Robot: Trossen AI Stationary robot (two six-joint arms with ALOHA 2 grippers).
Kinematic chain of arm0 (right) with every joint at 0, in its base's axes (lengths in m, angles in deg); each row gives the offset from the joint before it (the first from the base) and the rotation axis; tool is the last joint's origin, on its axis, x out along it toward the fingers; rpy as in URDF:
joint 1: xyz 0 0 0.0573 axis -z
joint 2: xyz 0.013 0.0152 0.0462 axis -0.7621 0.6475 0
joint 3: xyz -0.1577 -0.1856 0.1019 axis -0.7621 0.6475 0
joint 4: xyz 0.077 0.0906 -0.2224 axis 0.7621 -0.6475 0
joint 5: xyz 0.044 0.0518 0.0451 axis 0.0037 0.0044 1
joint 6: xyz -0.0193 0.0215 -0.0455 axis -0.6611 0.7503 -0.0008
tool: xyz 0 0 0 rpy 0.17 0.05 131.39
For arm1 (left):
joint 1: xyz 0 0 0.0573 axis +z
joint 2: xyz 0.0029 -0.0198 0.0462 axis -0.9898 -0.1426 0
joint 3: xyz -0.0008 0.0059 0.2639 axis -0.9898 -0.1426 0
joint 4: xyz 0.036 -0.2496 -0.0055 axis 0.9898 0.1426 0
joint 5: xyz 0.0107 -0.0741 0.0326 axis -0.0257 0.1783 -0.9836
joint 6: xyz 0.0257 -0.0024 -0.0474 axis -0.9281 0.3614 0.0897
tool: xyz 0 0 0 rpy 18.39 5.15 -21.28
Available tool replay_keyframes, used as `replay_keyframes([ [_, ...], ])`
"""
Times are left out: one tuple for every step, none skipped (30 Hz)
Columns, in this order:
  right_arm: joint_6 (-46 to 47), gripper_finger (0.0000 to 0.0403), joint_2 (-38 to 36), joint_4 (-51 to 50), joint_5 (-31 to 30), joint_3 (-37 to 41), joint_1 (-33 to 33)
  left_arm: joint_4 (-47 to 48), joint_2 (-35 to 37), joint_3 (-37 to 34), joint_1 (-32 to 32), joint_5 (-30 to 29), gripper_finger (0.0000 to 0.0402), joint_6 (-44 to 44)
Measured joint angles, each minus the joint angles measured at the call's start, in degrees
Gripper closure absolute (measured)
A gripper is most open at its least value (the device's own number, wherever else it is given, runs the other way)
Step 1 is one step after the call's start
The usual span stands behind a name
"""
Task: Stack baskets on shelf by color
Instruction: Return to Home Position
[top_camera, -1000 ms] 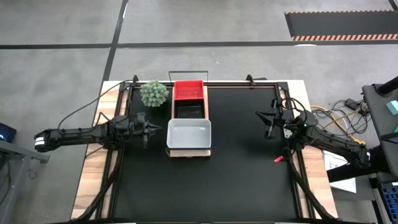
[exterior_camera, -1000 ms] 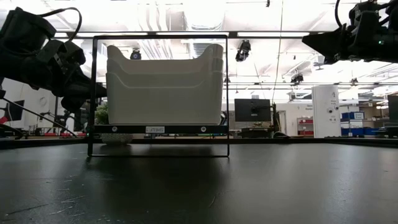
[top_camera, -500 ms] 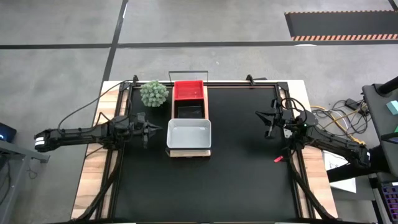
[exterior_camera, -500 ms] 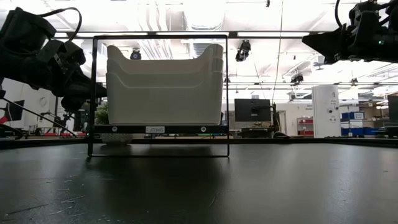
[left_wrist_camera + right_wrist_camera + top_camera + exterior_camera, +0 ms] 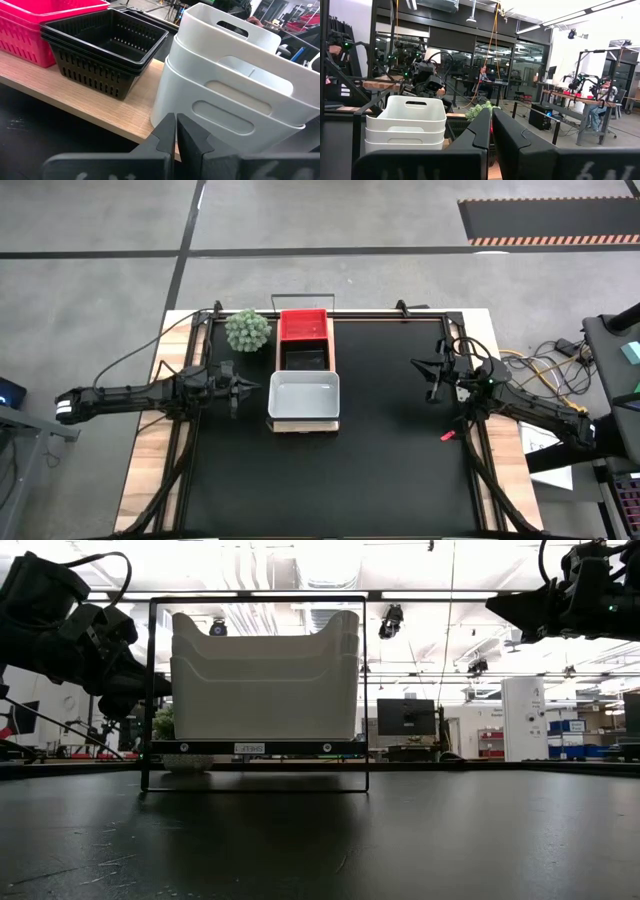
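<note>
Shelf [image 5: 305,426] lies mid-worktop [image 5: 380,470] with three colour stacks in a row: red baskets [image 5: 305,326] at the far end, black baskets [image 5: 305,358] in the middle, white baskets [image 5: 303,395] nearest. Left tool [image 5: 255,387] hangs just beside the white stack, fingers pressed together, holding nothing. Right tool [image 5: 415,363] is well apart on the other side, fingers likewise narrow and empty. Green plant [image 5: 247,330] sits beside the red stack.

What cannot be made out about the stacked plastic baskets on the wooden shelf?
High view: bin counts in the red plastic stack, black plastic stack and white plastic stack; top bins cover the rest.
Low view: red and black stacks, hidden behind the white.
Left wrist view: red stack, cut off by the edge.
</note>
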Motion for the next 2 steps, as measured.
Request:
replay_keyframes([
  [0.0,0.0392,0.0,0.0,0.0,0.0,0.0,0.0,0.0,0.0,0.0,0.0,0.0402,0.0],
  [0.0,0.0392,0.0,0.0,0.0,0.0,0.0,0.0,0.0,0.0,0.0,0.0,0.0402,0.0],
])
